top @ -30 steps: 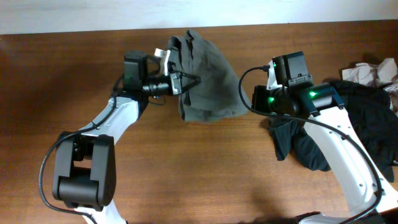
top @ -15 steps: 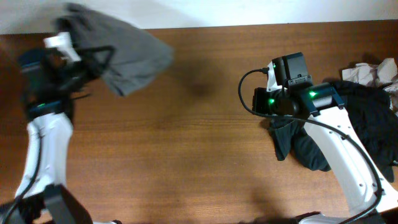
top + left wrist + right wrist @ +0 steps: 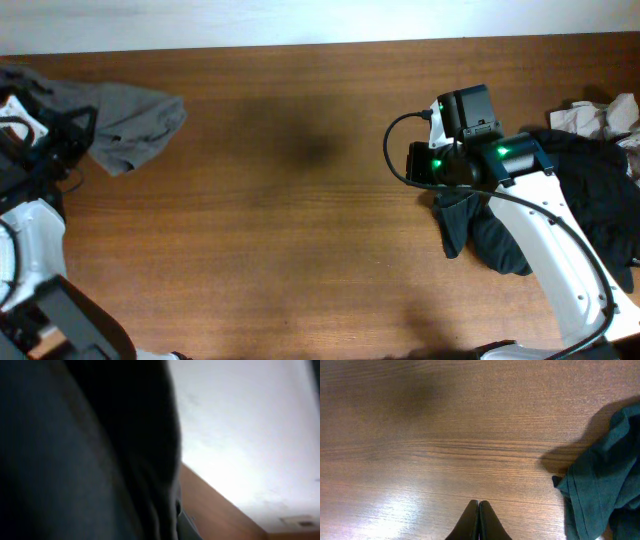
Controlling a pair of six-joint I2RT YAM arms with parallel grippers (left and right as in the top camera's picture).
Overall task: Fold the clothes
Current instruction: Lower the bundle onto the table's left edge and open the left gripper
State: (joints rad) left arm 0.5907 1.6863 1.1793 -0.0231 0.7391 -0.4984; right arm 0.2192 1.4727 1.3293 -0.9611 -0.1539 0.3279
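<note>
Observe that the left end effector is closed on the grey garment, with the cloth bunched at its fingers. From that grip point, the garment spreads away from the end effector toward the middle of the counter, and a further fold runs back past the wrist to the far counter edge. In the left wrist view, dark blurred fabric lies right against the lens and covers most of the frame, so you cannot see the fingers there; only a strip of counter and a pale wall show beside the cloth. Note that the right end effector is closed and grips nothing: its two fingertips meet in a point above bare wood. The dark green garment lies on the counter off to one side of these fingertips, near but apart from them, with its nearest corner level with the tips. In the overhead view, this garment sits just behind the right end effector, partly under the arm, and merges into a pile of black clothes farther back along the arm. A pale crumpled cloth rests at the far side of that pile, well apart from the right end effector.
</note>
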